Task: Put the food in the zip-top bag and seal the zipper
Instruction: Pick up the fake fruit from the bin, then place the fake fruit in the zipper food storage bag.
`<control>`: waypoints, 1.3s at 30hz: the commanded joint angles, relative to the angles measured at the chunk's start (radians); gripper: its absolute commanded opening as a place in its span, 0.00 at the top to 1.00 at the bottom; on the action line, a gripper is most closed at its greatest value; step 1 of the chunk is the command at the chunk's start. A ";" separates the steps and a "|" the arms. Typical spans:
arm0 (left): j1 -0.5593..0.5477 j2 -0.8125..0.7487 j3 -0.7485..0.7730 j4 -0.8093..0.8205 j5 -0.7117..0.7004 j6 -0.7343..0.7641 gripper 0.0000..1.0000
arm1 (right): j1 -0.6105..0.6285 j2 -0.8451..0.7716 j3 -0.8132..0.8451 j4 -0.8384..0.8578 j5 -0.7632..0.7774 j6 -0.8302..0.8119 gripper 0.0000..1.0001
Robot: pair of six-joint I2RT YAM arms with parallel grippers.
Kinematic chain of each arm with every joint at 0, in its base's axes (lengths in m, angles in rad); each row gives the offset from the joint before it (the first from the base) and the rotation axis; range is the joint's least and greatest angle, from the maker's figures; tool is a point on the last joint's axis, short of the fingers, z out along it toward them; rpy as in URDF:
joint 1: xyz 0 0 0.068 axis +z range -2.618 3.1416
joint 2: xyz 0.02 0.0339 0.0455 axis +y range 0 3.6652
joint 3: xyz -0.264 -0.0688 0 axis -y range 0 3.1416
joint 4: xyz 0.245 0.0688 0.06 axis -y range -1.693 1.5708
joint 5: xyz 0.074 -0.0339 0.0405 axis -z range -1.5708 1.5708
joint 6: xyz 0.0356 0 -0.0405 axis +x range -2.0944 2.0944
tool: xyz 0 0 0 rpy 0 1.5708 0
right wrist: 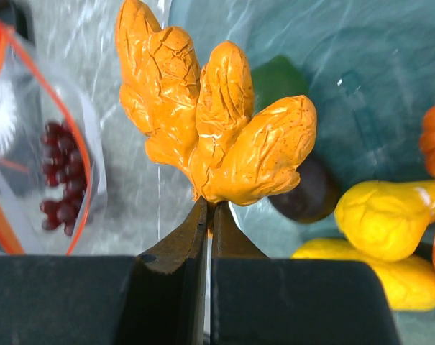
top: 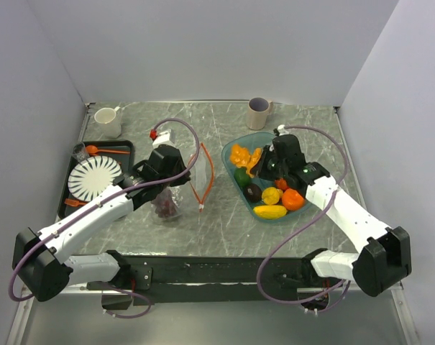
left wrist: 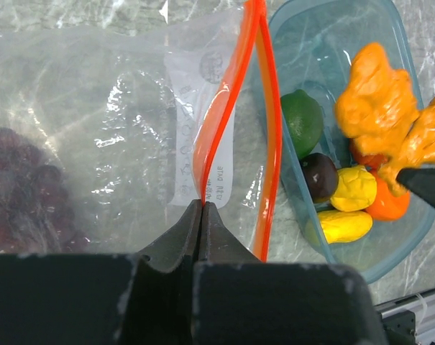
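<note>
two tight pinches: left gripper (left wrist: 203, 206) on the zipper (left wrist: 273, 144), right gripper (right wrist: 208, 205) on orange food (right wrist: 217, 122).

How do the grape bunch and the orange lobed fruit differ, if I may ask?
The grape bunch is dark purple and inside the zip-top bag; the orange lobed fruit is bright orange, pinched in the right arm's fingers over the teal bowl. Both are toy food.

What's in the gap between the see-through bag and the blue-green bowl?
Nothing: only bare grey table lies between the bag, at its orange-red mouth, and the bowl. The top view shows it best.
</note>
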 commanded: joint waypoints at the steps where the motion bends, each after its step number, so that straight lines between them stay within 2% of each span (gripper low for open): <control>1: 0.001 0.018 0.026 0.037 0.034 -0.001 0.99 | 0.075 -0.027 0.113 -0.047 -0.016 -0.052 1.00; 6: -0.003 0.044 0.046 0.026 0.024 -0.006 0.99 | 0.173 0.016 0.193 -0.091 0.030 -0.078 1.00; 9: -0.003 0.055 0.063 0.009 0.022 -0.006 0.99 | 0.190 0.060 0.236 -0.123 -0.040 -0.099 0.99; 23: -0.008 0.050 0.089 0.024 0.031 0.006 0.99 | 0.297 0.293 0.423 -0.291 0.013 -0.173 0.98; 29: -0.018 0.061 0.091 0.044 0.057 -0.003 0.99 | 0.350 0.373 0.506 -0.364 0.048 -0.215 0.94; 34: -0.025 0.058 0.089 0.066 0.074 -0.009 0.99 | 0.354 0.389 0.514 -0.346 0.030 -0.216 0.92; 39: -0.029 0.050 0.083 0.072 0.073 -0.014 0.99 | 0.354 0.398 0.528 -0.328 0.016 -0.210 0.82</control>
